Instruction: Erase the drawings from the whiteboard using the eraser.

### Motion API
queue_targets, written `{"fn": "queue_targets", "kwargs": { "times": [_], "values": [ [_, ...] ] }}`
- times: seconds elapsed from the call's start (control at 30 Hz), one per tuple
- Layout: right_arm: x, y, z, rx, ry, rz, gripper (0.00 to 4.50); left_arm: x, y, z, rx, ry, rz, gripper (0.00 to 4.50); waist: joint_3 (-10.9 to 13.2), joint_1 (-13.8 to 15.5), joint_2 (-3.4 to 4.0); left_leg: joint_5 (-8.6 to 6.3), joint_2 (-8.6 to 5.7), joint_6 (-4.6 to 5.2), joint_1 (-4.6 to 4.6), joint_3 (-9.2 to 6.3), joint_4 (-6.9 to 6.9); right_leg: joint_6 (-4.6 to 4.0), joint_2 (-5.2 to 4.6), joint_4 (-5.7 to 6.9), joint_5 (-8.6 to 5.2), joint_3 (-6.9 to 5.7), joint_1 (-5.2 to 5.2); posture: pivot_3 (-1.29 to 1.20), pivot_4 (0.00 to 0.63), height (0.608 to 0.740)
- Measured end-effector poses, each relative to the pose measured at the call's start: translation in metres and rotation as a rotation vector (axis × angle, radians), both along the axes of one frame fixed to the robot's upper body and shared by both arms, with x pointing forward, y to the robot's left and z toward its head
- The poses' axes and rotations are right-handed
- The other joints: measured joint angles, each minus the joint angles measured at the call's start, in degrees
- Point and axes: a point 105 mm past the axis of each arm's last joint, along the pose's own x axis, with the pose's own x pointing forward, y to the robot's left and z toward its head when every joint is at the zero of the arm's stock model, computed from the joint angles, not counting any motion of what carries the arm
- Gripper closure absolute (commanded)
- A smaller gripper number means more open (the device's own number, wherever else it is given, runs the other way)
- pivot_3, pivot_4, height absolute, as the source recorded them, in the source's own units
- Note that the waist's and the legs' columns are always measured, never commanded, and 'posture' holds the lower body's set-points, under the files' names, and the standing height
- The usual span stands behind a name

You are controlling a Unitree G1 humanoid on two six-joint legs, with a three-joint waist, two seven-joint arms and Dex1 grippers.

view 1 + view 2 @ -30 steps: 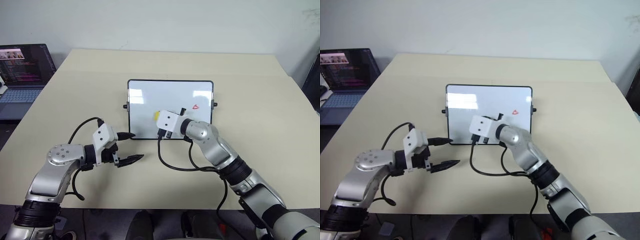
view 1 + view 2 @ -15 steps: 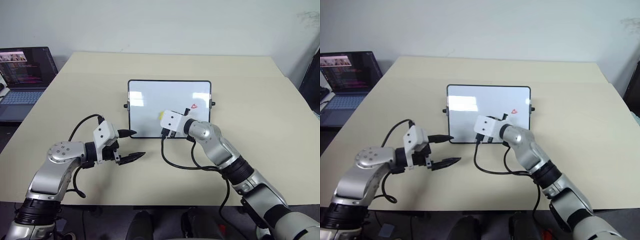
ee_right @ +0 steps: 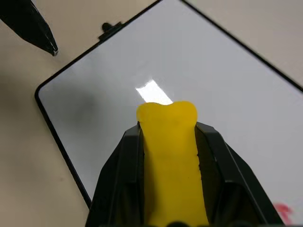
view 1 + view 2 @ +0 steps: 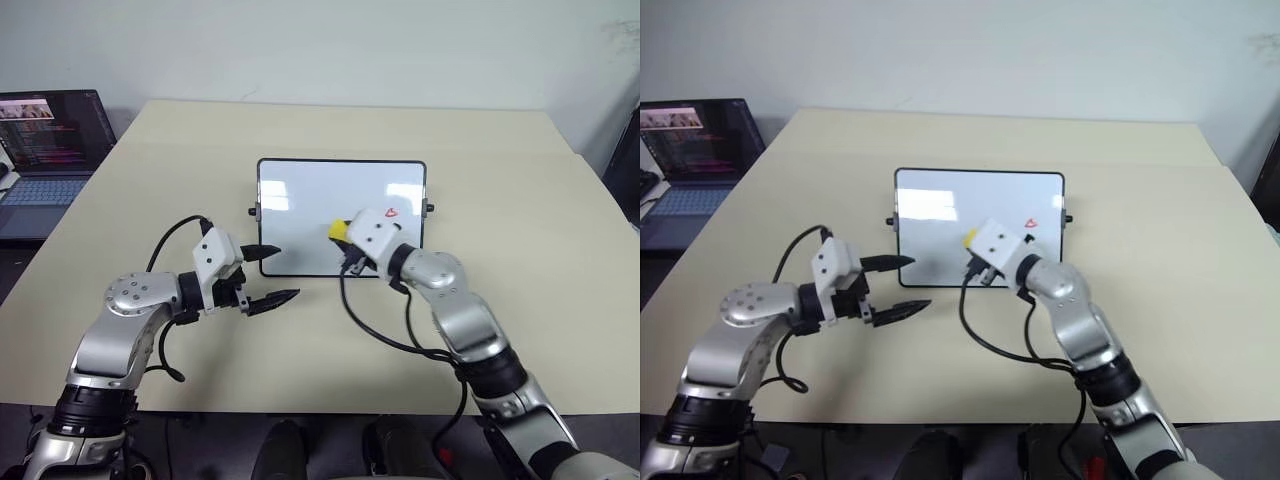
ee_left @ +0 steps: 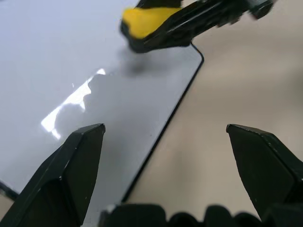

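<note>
The right gripper (image 4: 345, 238) pinches the eraser (image 4: 339, 231) over the whiteboard (image 4: 300, 200); the last red mark (image 4: 391, 211) lies just right of the eraser; the left gripper (image 4: 273, 274), fingers spread, hovers at the board's near-left corner.

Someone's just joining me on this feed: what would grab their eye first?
The yellow eraser pinched in the right gripper, poised over the middle of the whiteboard at the centre of the table. Next, the one small red mark near the board's right edge, beside that gripper. The left gripper hangs open at the board's near left corner, holding nothing.
</note>
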Motion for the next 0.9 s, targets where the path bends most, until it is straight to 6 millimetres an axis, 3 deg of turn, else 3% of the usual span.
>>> {"fn": "queue_targets", "kwargs": {
  "times": [0.1,0.17,0.37,0.7,0.9],
  "values": [
    [-0.007,-0.029,-0.021,-0.033,0.082,-0.082,3.38,-0.002,-0.003,-0.003,0.003,0.012,-0.023,0.0,0.01,-0.08,0.0,0.0,0.01,0.01,0.03,0.01,-0.02,0.01,0.02,-0.01,-0.01,0.0,0.0,0.0,0.15,0.74],
    [-0.011,-0.035,-0.03,-0.037,0.12,-0.101,3.38,-0.001,-0.004,-0.004,0.004,0.018,-0.029,0.0,0.02,-0.3,0.02,0.0,0.03,0.01,0.08,0.02,-0.02,0.02,0.06,0.03,-0.02,0.01,0.0,0.0,0.15,0.74],
    [-0.022,-0.032,-0.024,0.0,0.12,-0.096,3.38,0.003,-0.006,-0.003,0.003,0.016,-0.032,0.0,0.03,-0.62,0.04,0.0,0.03,0.0,0.12,0.04,-0.02,0.15,0.23,0.08,-0.09,0.04,0.0,0.0,0.15,0.74],
    [-0.033,-0.034,-0.028,-0.025,0.149,-0.061,3.38,-0.015,0.017,-0.013,0.02,0.048,0.069,0.0,0.04,-0.3,0.03,0.0,0.09,0.0,0.1,0.04,-0.02,0.25,0.15,0.01,-0.15,0.07,0.0,0.0,0.15,0.74],
    [-0.032,-0.036,-0.026,-0.031,0.146,-0.05,3.38,-0.018,0.016,-0.009,0.012,0.035,0.081,0.0,0.04,-0.27,0.03,0.0,0.08,0.0,0.1,0.05,-0.02,0.26,0.14,0.0,-0.16,0.08,0.01,0.0,0.15,0.74]
  ]
}}
